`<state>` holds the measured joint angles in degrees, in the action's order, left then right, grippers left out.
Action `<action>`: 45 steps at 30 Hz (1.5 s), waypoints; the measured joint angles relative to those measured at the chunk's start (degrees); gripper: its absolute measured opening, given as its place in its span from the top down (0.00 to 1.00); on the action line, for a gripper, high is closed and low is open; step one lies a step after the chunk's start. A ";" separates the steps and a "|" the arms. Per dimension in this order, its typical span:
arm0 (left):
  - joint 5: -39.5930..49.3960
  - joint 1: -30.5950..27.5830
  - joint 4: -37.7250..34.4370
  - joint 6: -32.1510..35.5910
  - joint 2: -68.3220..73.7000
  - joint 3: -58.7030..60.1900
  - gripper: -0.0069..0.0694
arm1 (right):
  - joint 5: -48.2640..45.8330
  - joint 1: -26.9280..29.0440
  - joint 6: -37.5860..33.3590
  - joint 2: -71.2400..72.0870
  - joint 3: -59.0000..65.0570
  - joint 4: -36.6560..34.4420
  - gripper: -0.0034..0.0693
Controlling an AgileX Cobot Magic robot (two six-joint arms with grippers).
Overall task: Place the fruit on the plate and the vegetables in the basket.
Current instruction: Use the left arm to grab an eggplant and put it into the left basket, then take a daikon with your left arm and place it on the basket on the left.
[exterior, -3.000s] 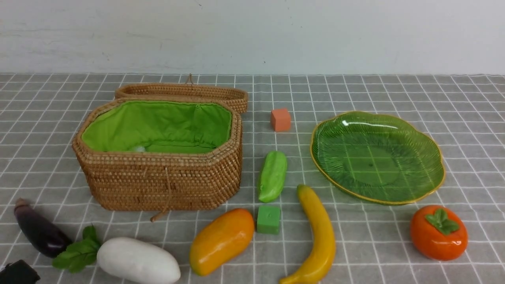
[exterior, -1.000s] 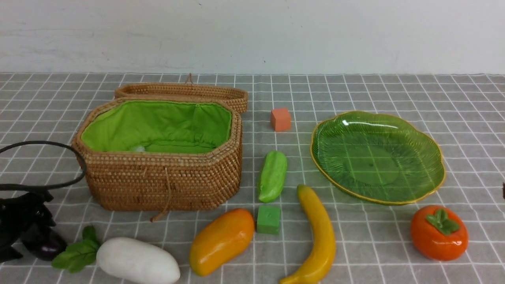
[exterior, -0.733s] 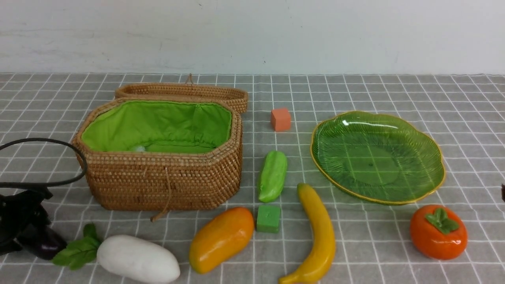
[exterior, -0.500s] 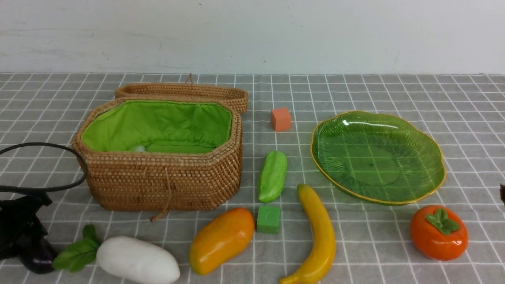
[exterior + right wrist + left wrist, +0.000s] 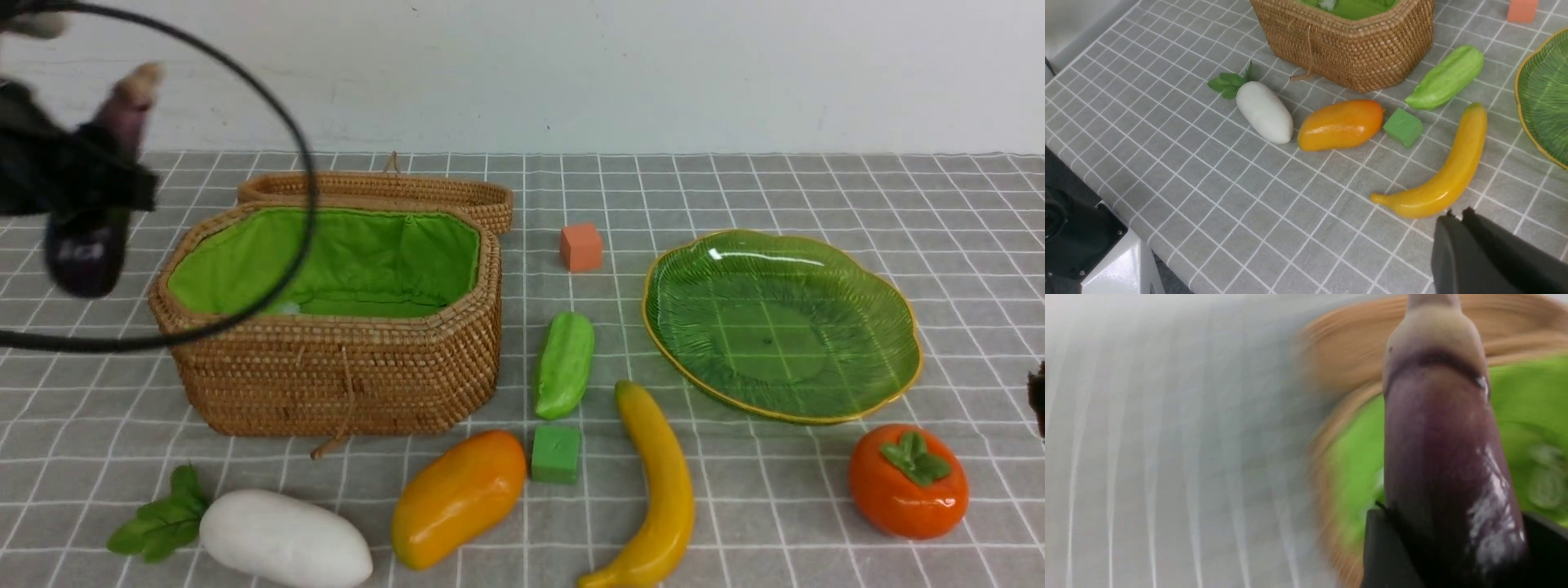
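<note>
My left gripper (image 5: 86, 192) is shut on the dark purple eggplant (image 5: 86, 245) and holds it in the air beside the left end of the open wicker basket (image 5: 343, 376); the left wrist view shows the eggplant (image 5: 1441, 457) between the jaws over the green lining (image 5: 1355, 465). The white radish (image 5: 282, 539), mango (image 5: 457, 498), banana (image 5: 661, 490), green cucumber (image 5: 563, 363) and persimmon (image 5: 908, 482) lie on the cloth. The green plate (image 5: 678, 269) is empty. My right gripper (image 5: 1455, 216) is shut and empty, above the cloth near the banana (image 5: 1445, 175); only a sliver of it shows in the front view, at the right edge (image 5: 1038, 400).
An orange cube (image 5: 580, 247) lies behind the cucumber, a green cube (image 5: 556, 454) between mango and banana. The basket's lid (image 5: 384, 189) lies open behind it. A black cable (image 5: 277, 122) loops over the basket's left part. The table's edge (image 5: 1126, 228) shows in the right wrist view.
My left gripper closed on the eggplant at the front left and lifted it high, up and back to beside the basket's left end. The right gripper has moved up and closed.
</note>
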<state>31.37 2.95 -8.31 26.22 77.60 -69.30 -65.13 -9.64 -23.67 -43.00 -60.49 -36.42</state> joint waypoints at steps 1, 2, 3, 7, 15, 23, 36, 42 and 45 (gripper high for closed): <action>2.62 4.75 1.76 9.47 3.76 -5.26 0.41 | 0.00 0.00 0.00 0.00 0.00 0.00 0.92; 3.57 6.06 2.74 12.94 5.83 -7.49 0.41 | -0.06 0.00 0.00 0.00 0.00 0.00 0.92; 4.82 7.58 3.52 15.10 7.94 -9.08 0.41 | -0.06 0.00 0.00 0.00 0.00 0.00 0.92; 9.93 11.26 7.62 20.99 18.90 -18.86 0.41 | -0.12 0.00 0.00 0.00 0.00 0.00 0.92; 14.42 11.58 12.02 21.82 27.22 -22.56 0.40 | -0.18 0.00 0.00 0.00 0.00 0.00 0.91; 16.06 11.58 12.14 17.15 25.32 -22.68 0.05 | -0.18 0.00 -0.05 0.00 0.00 -0.17 0.91; 33.06 24.15 9.34 17.19 6.61 -4.51 0.93 | -2.05 0.00 -0.16 2.22 0.00 -0.17 0.90; 29.28 25.02 9.45 20.99 6.49 8.19 0.76 | -2.24 0.00 -0.22 5.21 -0.12 -0.21 0.90; 21.94 25.02 11.83 21.31 8.08 12.61 0.41 | -2.33 0.00 -0.27 5.53 -0.18 -0.21 0.90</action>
<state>53.31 27.97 3.52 47.53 85.69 -56.68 -67.46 -9.64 -23.94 -37.46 -60.67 -36.63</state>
